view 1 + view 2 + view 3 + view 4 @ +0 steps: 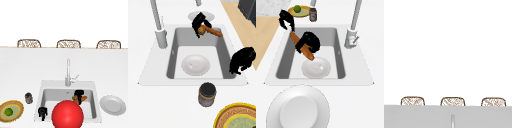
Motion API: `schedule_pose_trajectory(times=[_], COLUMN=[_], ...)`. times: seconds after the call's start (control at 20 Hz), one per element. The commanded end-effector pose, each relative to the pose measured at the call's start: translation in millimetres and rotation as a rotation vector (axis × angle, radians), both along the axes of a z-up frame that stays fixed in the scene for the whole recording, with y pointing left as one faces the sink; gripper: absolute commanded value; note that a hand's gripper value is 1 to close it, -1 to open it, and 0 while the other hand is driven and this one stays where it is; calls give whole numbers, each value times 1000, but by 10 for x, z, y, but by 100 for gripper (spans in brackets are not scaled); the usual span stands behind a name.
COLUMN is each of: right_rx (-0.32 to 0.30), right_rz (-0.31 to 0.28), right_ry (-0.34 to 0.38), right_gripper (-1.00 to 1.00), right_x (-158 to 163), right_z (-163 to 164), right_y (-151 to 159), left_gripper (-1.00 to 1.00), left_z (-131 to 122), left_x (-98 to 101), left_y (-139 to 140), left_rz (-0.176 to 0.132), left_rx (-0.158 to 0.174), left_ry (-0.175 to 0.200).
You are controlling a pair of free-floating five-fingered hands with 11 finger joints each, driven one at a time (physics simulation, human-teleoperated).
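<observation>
Simulated kitchen counter (20,70) with a recessed sink (178,35) at centre and a tall faucet (68,72) behind the basin. A large red sphere (67,114) stands in the foreground of the front view and covers the basin's near half there. To the right of the sink lies a white plate (298,107); to the left, a woven plate (11,110) bearing a green fruit (8,111), with a small dark-lidded jar (207,94) just beside it. On the basin floor rests a white bowl (195,65). Three wicker chair backs (452,101) line the far edge of the counter. The right hand (309,42) hangs above the basin with its fingers curled round a brown elongated item, apparently a baguette (302,47), which is tilted, its lower end just above the bowl's rim in the right side view. The left hand (243,60) hovers over the sink's front left edge, fingers curled and holding nothing. Risk, as judged: the grasp sits near mid-length on a slanted loaf, so a loosened grip could let it pivot and drop into the bowl or strike the basin wall; a sideways sweep could clip the faucet.
</observation>
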State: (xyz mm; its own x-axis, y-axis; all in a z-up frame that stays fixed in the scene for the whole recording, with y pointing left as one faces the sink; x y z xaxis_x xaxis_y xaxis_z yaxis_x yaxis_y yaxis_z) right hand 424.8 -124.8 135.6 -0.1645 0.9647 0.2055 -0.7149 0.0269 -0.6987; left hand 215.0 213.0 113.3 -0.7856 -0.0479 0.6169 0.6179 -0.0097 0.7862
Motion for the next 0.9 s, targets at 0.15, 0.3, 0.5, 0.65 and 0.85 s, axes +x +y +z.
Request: schedule_pose_trajectory(times=[0.15,0.3,0.5,0.65,0.85], right_rx=[84,96,94,96,99], right_rz=[-99,-102,-102,-98,-99], right_ry=[5,6,19,13,18], right_gripper=[100,100,100,100,100], right_x=[235,333,474,573,710], right_z=[-444,-653,-993,-1214,-1539], right_y=[40,58,72,83,86], left_gripper=[0,0,0,0,0], left_z=[0,0,0,0,0], left_x=[0,0,0,0,0], left_y=[0,0,0,0,0], left_rz=[0,0,0,0,0], left_rx=[0,0,0,0,0], left_ry=[0,0,0,0,0])
